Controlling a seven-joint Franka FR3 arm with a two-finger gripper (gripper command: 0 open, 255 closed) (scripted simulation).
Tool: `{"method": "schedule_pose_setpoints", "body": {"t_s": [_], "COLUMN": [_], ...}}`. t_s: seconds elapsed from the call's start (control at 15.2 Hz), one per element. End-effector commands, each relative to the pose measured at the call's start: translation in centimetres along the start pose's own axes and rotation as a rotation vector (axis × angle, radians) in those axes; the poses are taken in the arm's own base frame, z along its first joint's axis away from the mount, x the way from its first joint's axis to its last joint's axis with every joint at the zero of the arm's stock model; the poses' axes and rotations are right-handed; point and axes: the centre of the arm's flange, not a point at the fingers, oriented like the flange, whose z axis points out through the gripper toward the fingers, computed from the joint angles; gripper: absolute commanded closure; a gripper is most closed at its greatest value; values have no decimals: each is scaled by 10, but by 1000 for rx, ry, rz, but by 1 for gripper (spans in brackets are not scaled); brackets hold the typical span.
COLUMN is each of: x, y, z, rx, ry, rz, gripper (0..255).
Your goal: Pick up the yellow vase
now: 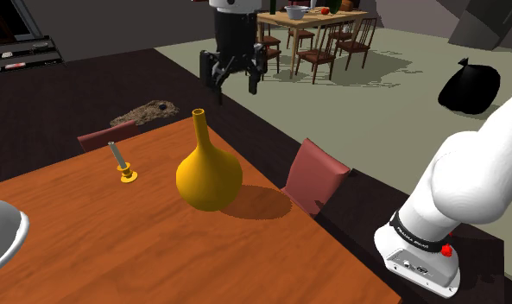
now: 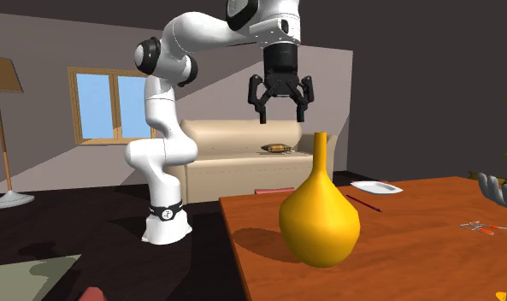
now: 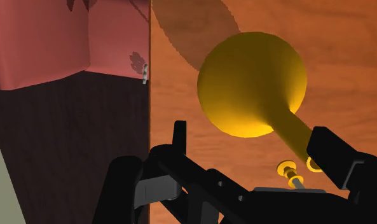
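Vase: one yellow vase (image 1: 209,177) with a round belly and a long thin neck. It stands upright on the bench (image 1: 116,250), near the edge where a chair is tucked in and fairly near one corner.
Claw: one claw (image 1: 232,79), black, with two fingers spread wide and holding nothing. It hangs high over the vase's mouth, off to one side of the neck and well apart from it.
Step in hand: the approach, by my reading; there is no contact yet.
Doing it well: centre the claw over the neck first, then descend straight so one finger passes on each side. The belly looks too broad for the jaws, so the neck is the likely grip. Take it low, where it widens, so the vase cannot slide through. Close gently and lift vertically.
Watch for: a fingertip clipping the lip on the way down, since a sideways nudge that high could tip the vase. The glossy surface may also slip.
Candle holder: one candle holder (image 1: 123,164), a grey stem on a yellow foot, near the vase and farther from the chair edge.
Dish: one pale dish (image 1: 3,233), at the bench's edge in the shoulder view's lower left.
Chairs: two. A red chair (image 1: 317,173) sits at the edge by the vase, and a second red chair (image 1: 107,136) at the far edge.
Floor beyond: one black sack (image 1: 468,86).
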Motion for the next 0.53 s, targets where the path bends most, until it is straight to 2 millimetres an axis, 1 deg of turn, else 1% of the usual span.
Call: {"method": "schedule_pose_setpoints", "body": {"t_s": [0.0, 0.26, 0.33, 0.46], "x": [13, 38, 42, 42], "y": [-23, -74, -83, -83], "z": [4, 9, 10, 21], "rx": [-10, -31, -36, -36], "ry": [-5, -13, -14, -14], "rz": [11, 27, 30, 30], "gripper": [0, 0, 0, 0]}}
